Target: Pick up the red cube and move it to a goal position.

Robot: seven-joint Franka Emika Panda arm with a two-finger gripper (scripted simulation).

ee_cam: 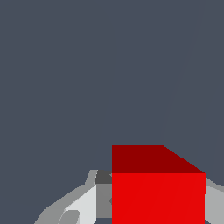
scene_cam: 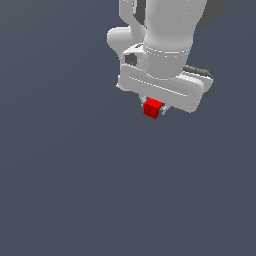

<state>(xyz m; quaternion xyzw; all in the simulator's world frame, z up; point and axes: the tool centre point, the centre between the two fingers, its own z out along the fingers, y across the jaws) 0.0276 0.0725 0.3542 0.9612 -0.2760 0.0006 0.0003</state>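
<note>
The red cube (scene_cam: 153,108) is small and bright red. It sits between the fingers of my white gripper (scene_cam: 154,107), just under the wide white hand, in the upper middle of the exterior view. The gripper is shut on the cube. In the wrist view the red cube (ee_cam: 158,188) fills the space between the grey-white fingers (ee_cam: 83,203), one on each side of it. The fingertips are mostly hidden behind the cube and the hand.
A plain dark grey-blue surface (scene_cam: 75,190) fills the rest of both views. No other object, edge or marker shows.
</note>
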